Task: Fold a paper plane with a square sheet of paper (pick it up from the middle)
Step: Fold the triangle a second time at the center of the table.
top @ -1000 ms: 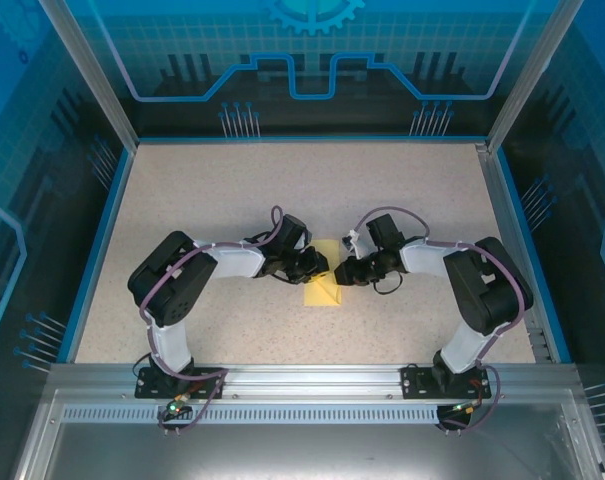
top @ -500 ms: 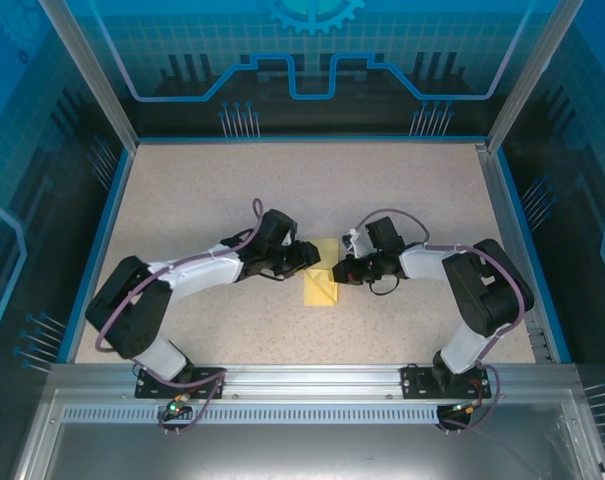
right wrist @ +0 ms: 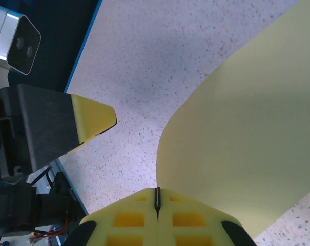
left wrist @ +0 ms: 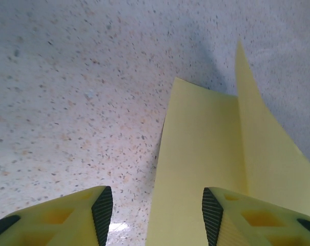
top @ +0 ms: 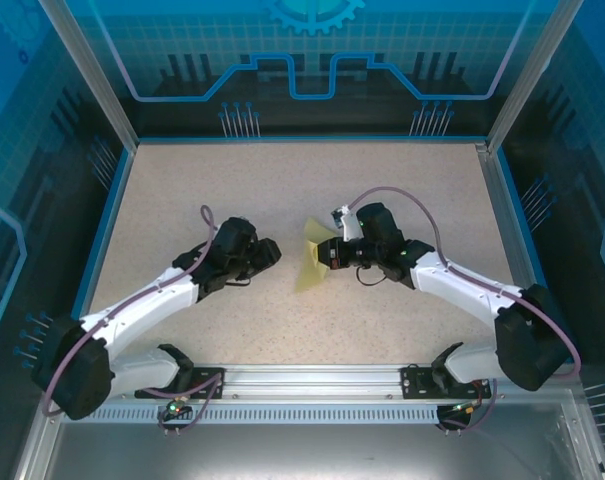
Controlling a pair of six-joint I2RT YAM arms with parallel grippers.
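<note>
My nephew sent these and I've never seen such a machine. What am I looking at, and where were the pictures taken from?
Two white-and-black robot arms are bolted at the near edge of a speckled beige table. One picture looks down from above; the other two come from a camera on each wrist. The right arm's fingers are shut on a pale-yellow, partly folded sheet of paper. The left arm's fingers stand open near it, holding nothing.

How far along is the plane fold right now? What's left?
Done: the square sheet of paper is held up, one edge pinched in the shut right gripper, a fold line showing. In hand: the left gripper stands open beside it, touching nothing. Left: no dart shape yet, so most folds probably remain.
</note>
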